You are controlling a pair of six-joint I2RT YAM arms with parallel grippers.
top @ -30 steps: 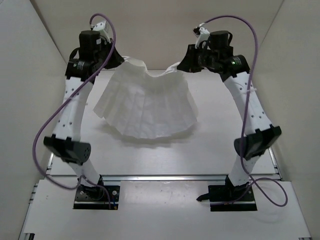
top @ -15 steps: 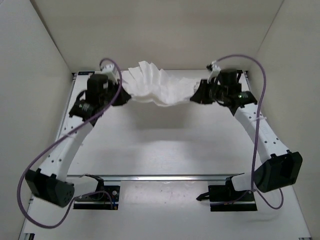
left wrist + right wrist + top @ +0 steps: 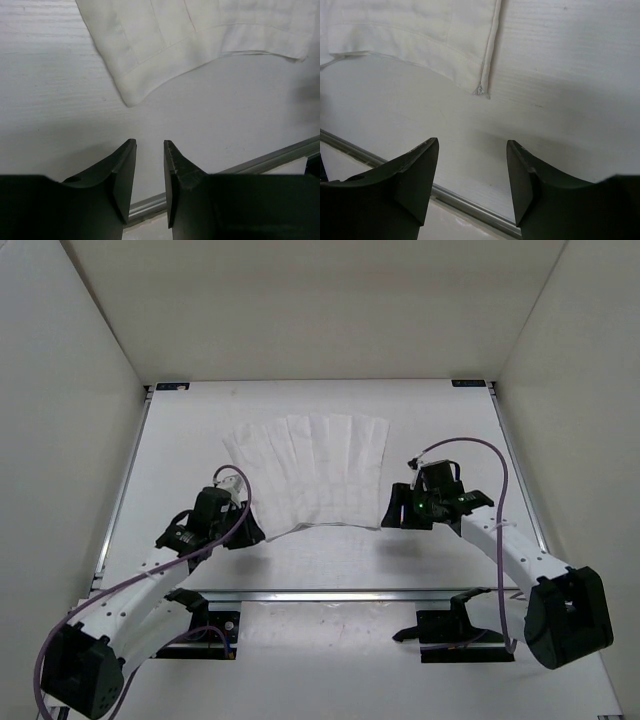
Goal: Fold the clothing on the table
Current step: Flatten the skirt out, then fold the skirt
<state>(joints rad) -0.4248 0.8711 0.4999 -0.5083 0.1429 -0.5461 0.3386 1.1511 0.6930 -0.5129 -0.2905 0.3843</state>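
Probably best for the fold: pinch both near corners of the clothing (image 3: 310, 475) at matching depth, lift together, carry toward the far hem, keep edges square. Spread flat mid table (image 3: 440, 420). Near corners just ahead of left gripper (image 3: 149, 145), narrowly parted and empty, and right gripper (image 3: 472, 142), wide and empty. No contact.

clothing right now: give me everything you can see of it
The clothing is one plain white thin fabric piece, fan-shaped, with lengthwise creases and stitched hems. It lies spread flat on the table, curved edge toward the arms. Only the table touches it: the left gripper and right gripper sit open just short of its near corners.
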